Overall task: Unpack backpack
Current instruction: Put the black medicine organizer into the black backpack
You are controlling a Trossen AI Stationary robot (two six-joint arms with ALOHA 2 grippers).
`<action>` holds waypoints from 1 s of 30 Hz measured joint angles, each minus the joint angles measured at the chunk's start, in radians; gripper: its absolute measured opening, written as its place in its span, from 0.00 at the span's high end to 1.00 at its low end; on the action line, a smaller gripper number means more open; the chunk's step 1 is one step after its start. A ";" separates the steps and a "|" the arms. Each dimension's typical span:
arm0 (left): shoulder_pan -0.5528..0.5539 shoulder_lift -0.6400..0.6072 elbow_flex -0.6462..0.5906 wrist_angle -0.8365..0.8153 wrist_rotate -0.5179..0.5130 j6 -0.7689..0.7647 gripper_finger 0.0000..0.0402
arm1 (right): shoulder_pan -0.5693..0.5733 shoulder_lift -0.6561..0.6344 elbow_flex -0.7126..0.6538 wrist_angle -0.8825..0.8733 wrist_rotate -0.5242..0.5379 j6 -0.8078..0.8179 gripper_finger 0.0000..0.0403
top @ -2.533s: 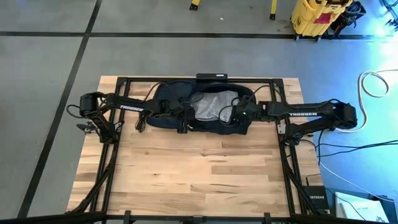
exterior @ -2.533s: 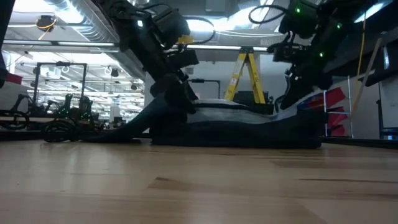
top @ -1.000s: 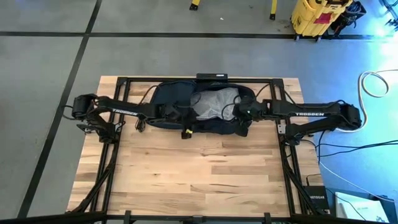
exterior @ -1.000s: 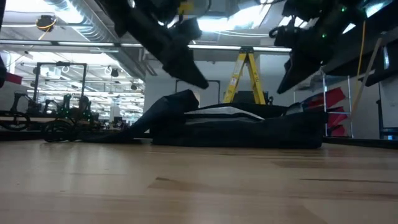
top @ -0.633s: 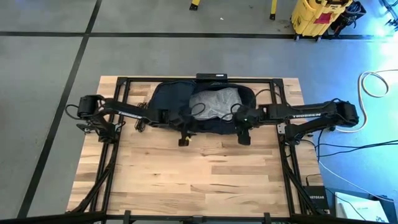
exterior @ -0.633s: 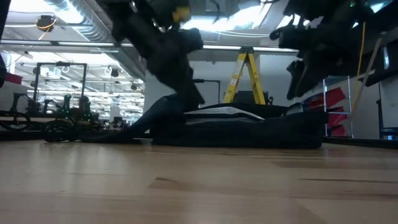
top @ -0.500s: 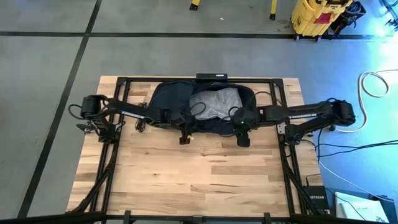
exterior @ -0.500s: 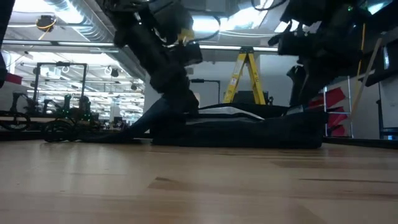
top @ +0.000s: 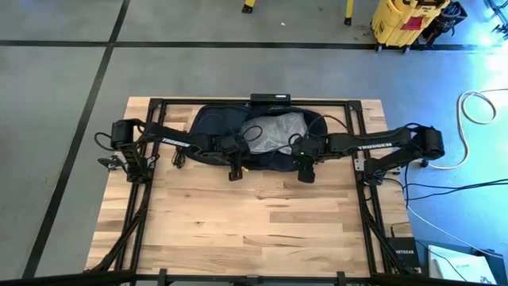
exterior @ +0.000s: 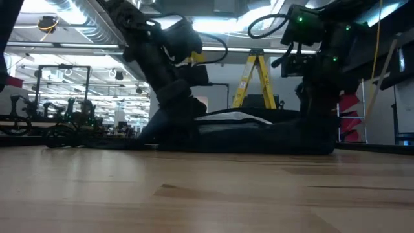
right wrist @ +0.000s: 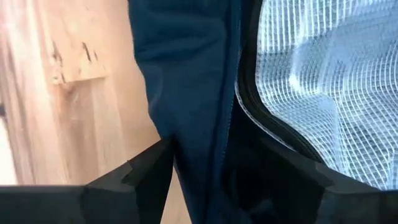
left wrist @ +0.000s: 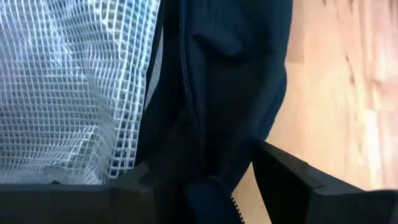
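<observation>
Matt dark cloth backpack (top: pixel 214 131), white woven mesh plastic bag (top: pixel 274 131), smooth pale wooden table (top: pixel 254 222)

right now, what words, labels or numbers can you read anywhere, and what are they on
"TROSSEN": white letters on the right dark robot arm, high view.
White lettering on the left dark robot arm: too small to read.
White label on the small black box beside the table: blurred.
Large soft dark navy fabric backpack: no readable text.

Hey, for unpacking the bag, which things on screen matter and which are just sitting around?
Job: dark navy soft fabric backpack; white mesh-patterned pouch inside it; left gripper and right gripper at its near edge.
Lying about: yellow stepladder; yellow bin; white cable.
</observation>
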 joint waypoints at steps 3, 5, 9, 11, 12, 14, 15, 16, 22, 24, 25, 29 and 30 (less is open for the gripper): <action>0.000 0.011 0.001 0.002 0.012 -0.001 0.58 | 0.000 0.018 0.000 -0.020 -0.043 -0.001 0.47; 0.000 0.015 -0.001 -0.012 0.023 -0.008 0.58 | 0.000 0.035 0.000 -0.019 -0.050 -0.001 0.47; -0.004 0.020 0.000 -0.009 0.027 -0.015 0.58 | 0.002 0.072 0.000 -0.015 -0.080 -0.019 0.48; -0.009 0.020 0.000 -0.010 0.027 -0.017 0.58 | 0.006 0.081 0.000 -0.017 -0.118 -0.023 0.52; -0.013 0.020 0.000 -0.013 0.027 -0.017 0.58 | 0.013 0.082 0.000 -0.016 -0.123 -0.023 0.55; -0.022 0.020 0.000 -0.016 0.029 -0.022 0.58 | 0.030 0.083 0.000 -0.021 -0.123 -0.024 0.62; -0.027 0.020 0.000 -0.018 0.032 -0.025 0.58 | 0.039 0.083 0.000 -0.020 -0.123 -0.023 0.66; -0.032 0.020 0.000 -0.021 0.035 -0.029 0.58 | 0.049 0.083 0.000 -0.020 -0.123 -0.023 0.70; -0.076 0.020 0.000 -0.063 0.057 -0.084 0.58 | 0.130 0.083 0.000 -0.020 -0.125 0.026 0.91; -0.098 0.020 0.000 -0.078 0.074 -0.112 0.58 | 0.166 0.083 0.000 -0.020 -0.128 0.059 0.95; -0.111 0.020 0.000 -0.084 0.079 -0.125 0.58 | 0.187 0.083 0.000 -0.020 -0.128 0.078 0.97; -0.177 0.020 0.000 -0.089 0.082 -0.204 0.58 | 0.280 0.083 0.000 -0.016 -0.129 0.156 0.99; -0.196 0.020 0.000 -0.086 0.082 -0.226 0.58 | 0.305 0.083 0.000 -0.015 -0.128 0.182 0.99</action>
